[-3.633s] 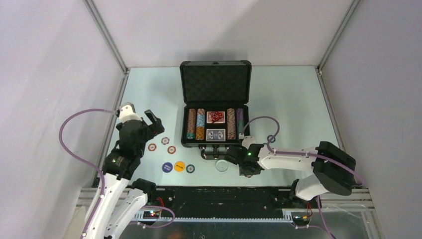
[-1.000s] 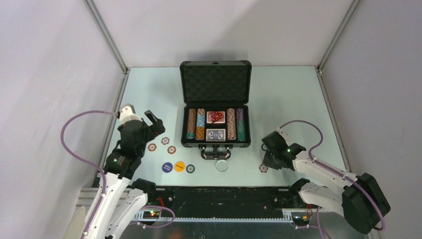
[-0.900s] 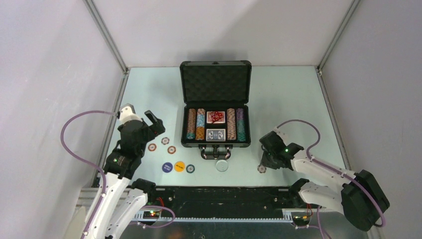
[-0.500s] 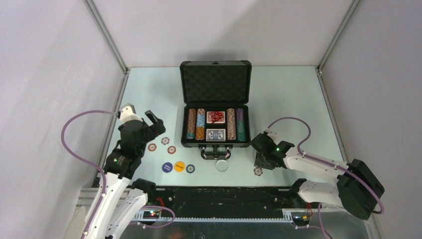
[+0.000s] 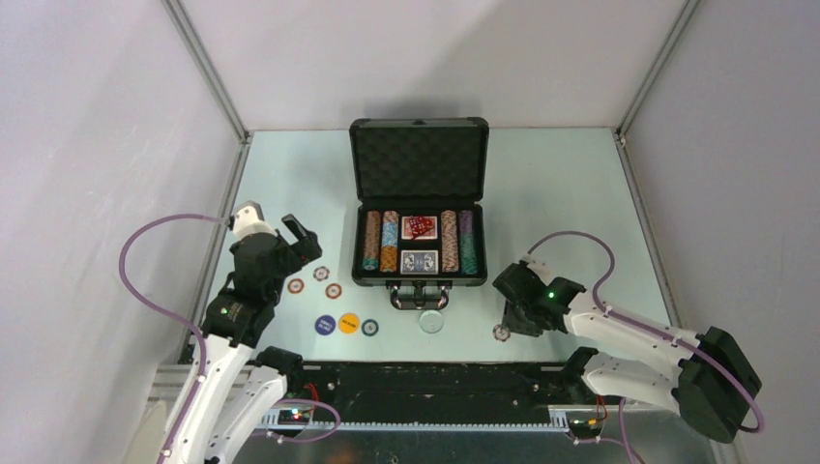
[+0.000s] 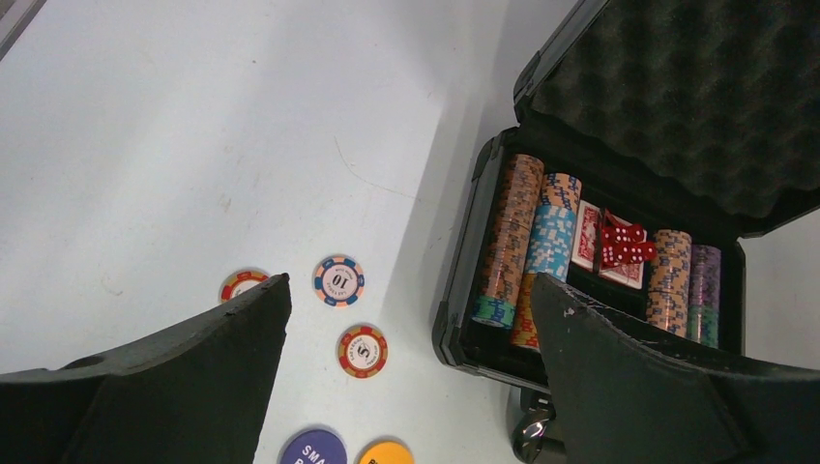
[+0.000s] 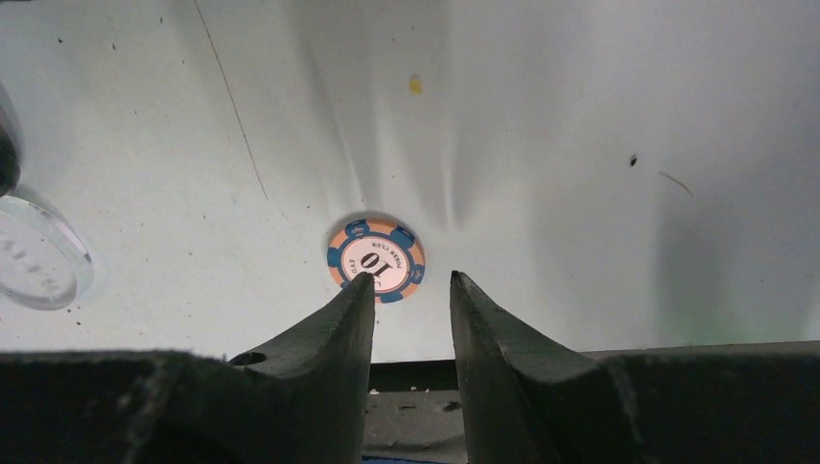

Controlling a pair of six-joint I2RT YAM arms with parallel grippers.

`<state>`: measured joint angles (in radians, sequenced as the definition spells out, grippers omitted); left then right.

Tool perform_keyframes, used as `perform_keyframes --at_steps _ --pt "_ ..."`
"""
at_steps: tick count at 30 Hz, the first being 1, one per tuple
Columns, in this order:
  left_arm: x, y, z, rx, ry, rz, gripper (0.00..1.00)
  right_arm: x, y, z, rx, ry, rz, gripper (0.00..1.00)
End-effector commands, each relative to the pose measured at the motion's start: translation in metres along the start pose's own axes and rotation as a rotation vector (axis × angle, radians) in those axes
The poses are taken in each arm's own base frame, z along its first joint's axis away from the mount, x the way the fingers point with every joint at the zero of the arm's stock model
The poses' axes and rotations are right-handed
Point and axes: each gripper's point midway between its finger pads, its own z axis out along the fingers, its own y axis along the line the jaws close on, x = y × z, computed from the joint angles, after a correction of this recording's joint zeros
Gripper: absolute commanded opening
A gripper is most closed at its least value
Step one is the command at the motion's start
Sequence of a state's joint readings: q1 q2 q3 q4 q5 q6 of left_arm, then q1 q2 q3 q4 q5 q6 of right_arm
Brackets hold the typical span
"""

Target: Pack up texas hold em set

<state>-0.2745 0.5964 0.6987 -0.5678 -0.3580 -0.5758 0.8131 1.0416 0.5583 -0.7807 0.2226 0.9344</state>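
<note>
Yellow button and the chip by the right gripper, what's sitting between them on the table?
Top view: a blue-rimmed chip, then a clear round button.

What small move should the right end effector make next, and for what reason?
Probably nudge the right end effector forward and a little toward the left of its wrist view, then lower it, so the fingers straddle the chip marked 10. That chip lies flat on the table, untouched, just past the fingertips and off-centre; the jaws stand apart, holding nothing.
</note>
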Motion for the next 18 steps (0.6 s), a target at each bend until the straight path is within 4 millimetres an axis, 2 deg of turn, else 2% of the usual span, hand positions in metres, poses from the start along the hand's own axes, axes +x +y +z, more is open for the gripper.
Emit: perform_keyframes --at_steps 1,14,18 --pt "-0.008 -0.004 -0.003 0.021 -0.024 -0.006 0.98 0.005 0.009 -0.001 -0.033 0.03 0.02 0.39" --pt "-0.007 -0.003 -0.002 0.018 -0.019 -0.002 0.98 0.02 0.012 0.021 -0.035 0.088 0.018 0.36" --pt "-0.006 -0.003 -0.002 0.018 -0.017 -0.001 0.98 0.022 0.02 0.025 -0.057 0.097 0.009 0.36"
